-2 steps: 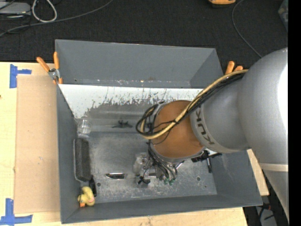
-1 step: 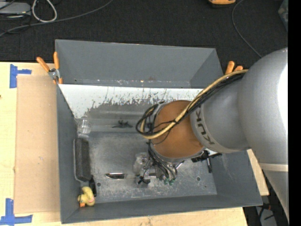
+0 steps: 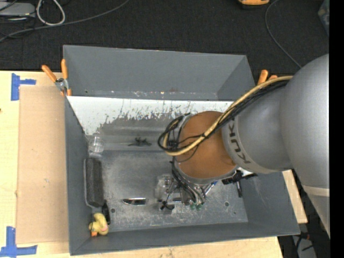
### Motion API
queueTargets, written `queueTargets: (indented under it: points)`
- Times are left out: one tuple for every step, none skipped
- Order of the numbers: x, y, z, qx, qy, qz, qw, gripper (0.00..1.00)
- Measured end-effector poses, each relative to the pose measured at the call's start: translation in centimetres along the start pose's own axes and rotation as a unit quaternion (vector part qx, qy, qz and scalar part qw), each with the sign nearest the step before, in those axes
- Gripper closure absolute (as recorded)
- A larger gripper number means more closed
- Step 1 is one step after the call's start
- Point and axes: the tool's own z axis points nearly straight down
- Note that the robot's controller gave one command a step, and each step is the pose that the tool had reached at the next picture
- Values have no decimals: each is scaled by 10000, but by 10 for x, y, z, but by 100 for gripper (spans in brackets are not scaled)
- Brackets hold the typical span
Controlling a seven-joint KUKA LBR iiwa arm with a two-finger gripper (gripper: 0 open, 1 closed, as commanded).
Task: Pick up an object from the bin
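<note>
Pincer [image 3: 180, 196] is down on the bin [image 3: 156, 69] floor, roughly centre and toward the front wall, with the arm [image 3: 293, 125] coming in from the right. The orange wrist cover [image 3: 203, 152] and the yellow-black cables [image 3: 252, 95] hide most of the tool from above, so I can't tell if the pincer is released or clenched, or whether it has anything. Nearest thing is a pale clear item [image 3: 163, 187], crumpled-looking, touching the pincer's left side on the floor; there are some green bits just under the tool on the right, too small to identify. A small dark oval piece [image 3: 134, 201] lies just left of that, apart from the pincer. Well apart, along the left wall, a long dark block [image 3: 94, 180] lies flat, with a yellow toy [image 3: 98, 224] at its near end in the front-left corner. A small clear piece [image 3: 97, 144] sits at the back-left of the floor, and a black speck-like thing [image 3: 141, 141] sits at the foot of the back slope. The floor is scuffed and speckled around the pincer.
</note>
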Motion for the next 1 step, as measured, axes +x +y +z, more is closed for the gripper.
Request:
queueTargets:
  points:
    - [-2, 1, -36, -9, -49, 1, 10000, 100]
